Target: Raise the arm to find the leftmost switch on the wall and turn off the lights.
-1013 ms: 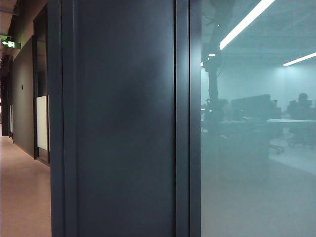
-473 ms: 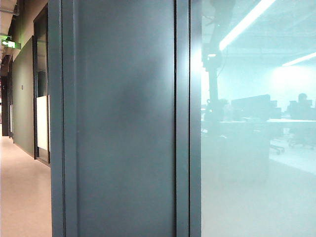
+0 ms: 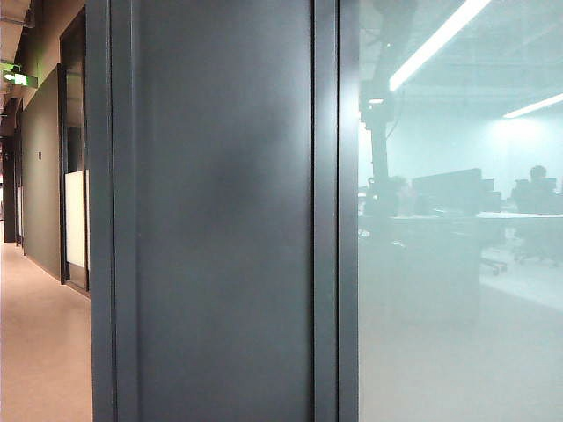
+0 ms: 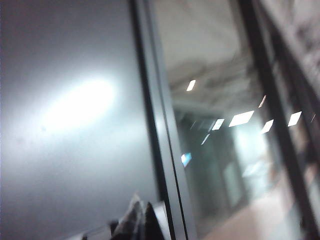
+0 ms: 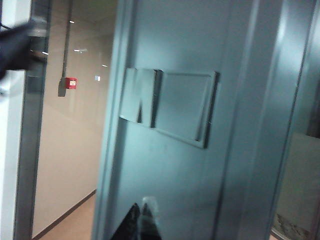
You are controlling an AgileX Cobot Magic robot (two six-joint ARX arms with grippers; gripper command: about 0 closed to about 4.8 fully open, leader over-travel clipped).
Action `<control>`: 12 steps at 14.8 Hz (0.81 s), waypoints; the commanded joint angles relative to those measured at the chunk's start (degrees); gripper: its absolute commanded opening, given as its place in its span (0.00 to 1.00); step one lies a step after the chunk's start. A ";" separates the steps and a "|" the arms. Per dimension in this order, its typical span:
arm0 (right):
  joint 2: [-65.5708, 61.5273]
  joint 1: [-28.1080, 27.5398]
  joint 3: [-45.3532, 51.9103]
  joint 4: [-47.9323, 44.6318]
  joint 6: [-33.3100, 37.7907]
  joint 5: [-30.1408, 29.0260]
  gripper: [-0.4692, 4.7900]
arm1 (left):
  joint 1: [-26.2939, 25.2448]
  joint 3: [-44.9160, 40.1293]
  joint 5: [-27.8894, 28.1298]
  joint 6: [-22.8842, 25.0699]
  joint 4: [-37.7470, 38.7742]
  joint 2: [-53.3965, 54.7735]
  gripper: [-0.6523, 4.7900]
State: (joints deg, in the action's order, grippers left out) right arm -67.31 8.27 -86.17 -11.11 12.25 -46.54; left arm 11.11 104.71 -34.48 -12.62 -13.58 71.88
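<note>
Your right gripper [image 5: 141, 220], fingers pressed together, sat below the switch plate [image 5: 167, 107] on the wall [image 3: 224, 220]. You risked pressing the wrong rocker. The left gripper [image 4: 142, 222], also pressed together, neared the panel.

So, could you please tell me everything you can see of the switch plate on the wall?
The switch plate shows only in the right wrist view: a grey rectangular panel, plastic-looking, standing proud of the grey wall. A seam splits it into a narrow rocker and a wider one; the picture is blurred. The right gripper sits below it, apparently shut, not touching. The left gripper faces bare panel.
</note>
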 commanded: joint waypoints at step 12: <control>19.71 0.07 11.80 19.91 -6.91 28.02 0.09 | -0.07 -51.36 38.53 14.32 30.25 -61.55 0.11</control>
State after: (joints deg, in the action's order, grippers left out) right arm -48.75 8.27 -75.61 9.50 5.52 -21.15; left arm 11.11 54.96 2.79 1.52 15.79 11.53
